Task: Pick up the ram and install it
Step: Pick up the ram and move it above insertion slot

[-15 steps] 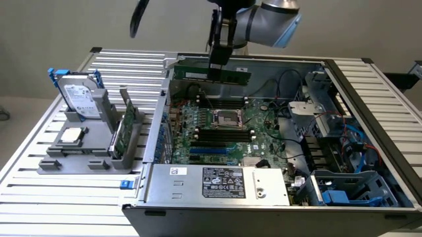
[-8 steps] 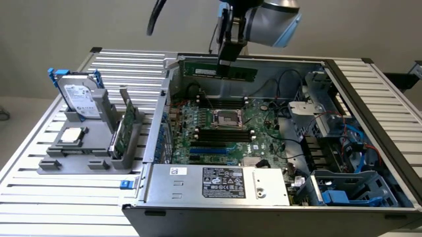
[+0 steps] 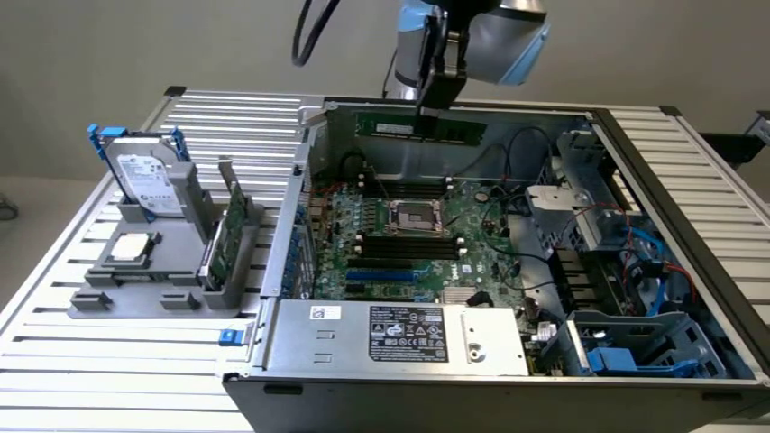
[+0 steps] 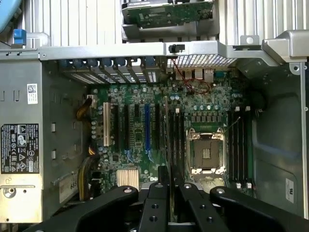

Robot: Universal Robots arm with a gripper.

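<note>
Ram is up in the air, over the far side of the open PC case. It lies level, long way across. The fingers come down from above & are clamped on its top edge. The ram is well above the board & not touching it. On the ext. view's left, the desk has a grey holder w/ a drive & a green card standing in it.

Wrist view: the black fingers are close to the camera, pressed together on a thin dark edge, the ram seen end-on. Under them is the board w/ the socket. Long black slots run on both sides of the socket. A power box w/ a label sits at one end of the case.
</note>
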